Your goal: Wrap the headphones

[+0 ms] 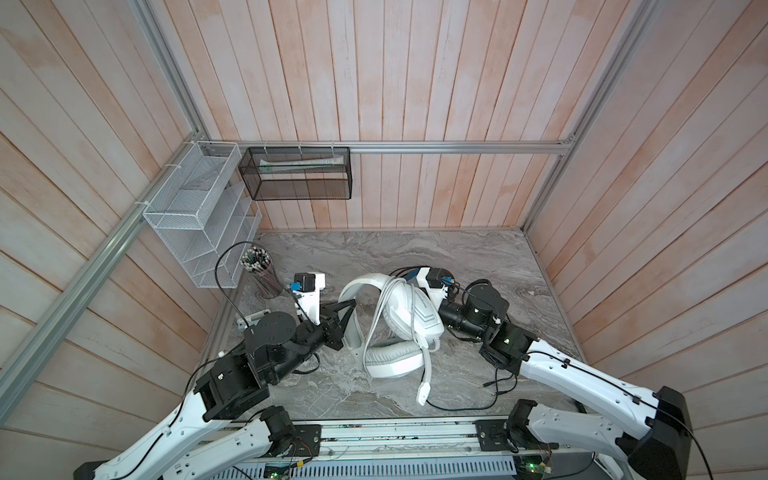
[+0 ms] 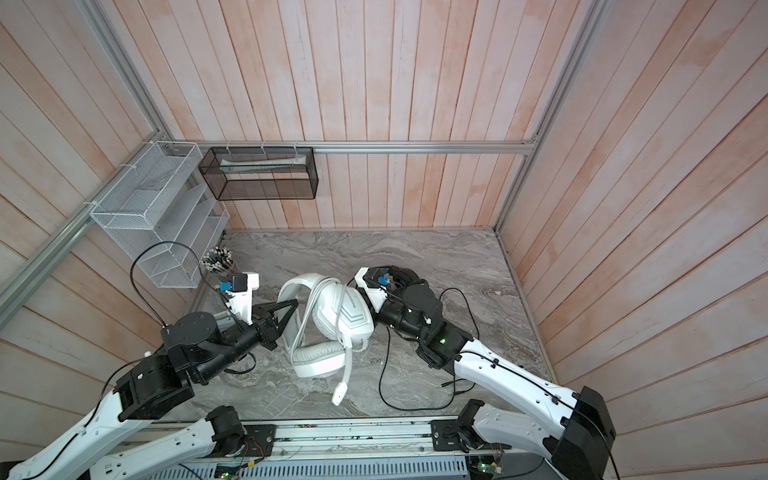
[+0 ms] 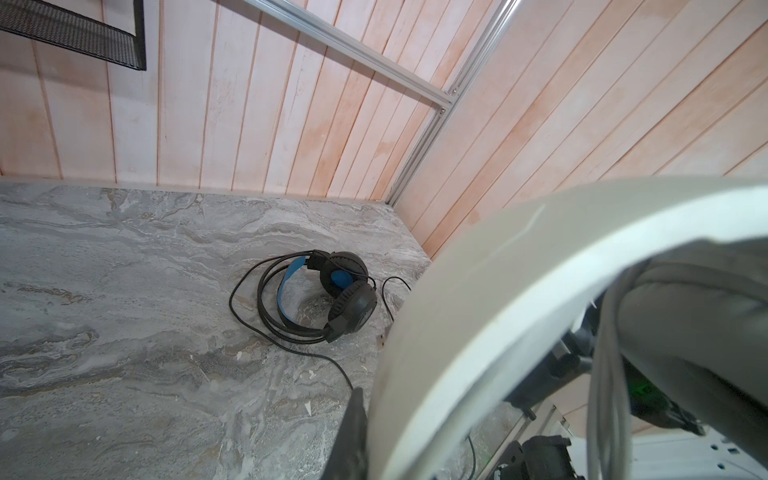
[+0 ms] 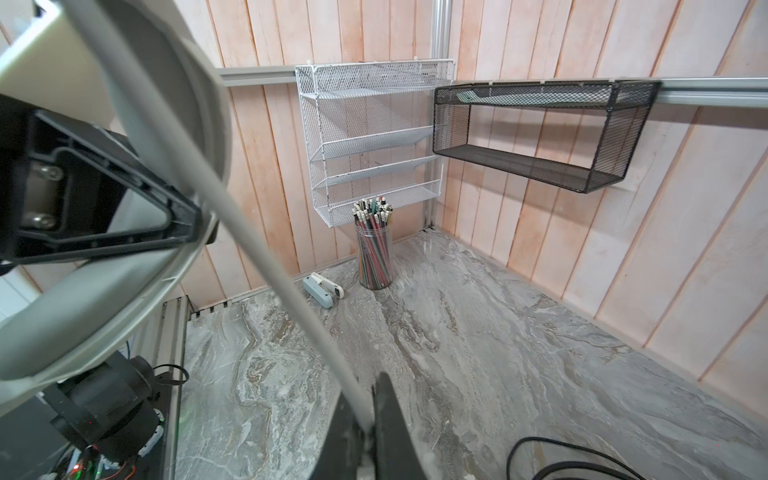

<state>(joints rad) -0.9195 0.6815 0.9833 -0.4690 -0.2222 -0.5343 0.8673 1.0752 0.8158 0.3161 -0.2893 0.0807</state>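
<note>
Grey marbled tabletop (image 1: pixel 374 253), plank walls: white headphones (image 1: pixel 409 316) mid-wrap at centre.
Left gripper (image 1: pixel 351 306) is clamped on their smooth curved headband, likely steadying them. Their rubbery white cable (image 4: pixel 289 291) loops over the padded cups into the right gripper (image 4: pixel 368 436), pinched shut on it for winding. Black headphones (image 3: pixel 328 295) lie behind the right wrist.

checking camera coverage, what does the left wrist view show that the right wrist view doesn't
Only the left wrist view: the black headphones, cable loosely looped. Only the right wrist view: the pencil cup, the white mesh rack, the right gripper shut on the white cable. Both: the white headphones close up, the black mesh basket, the marble table.
</note>
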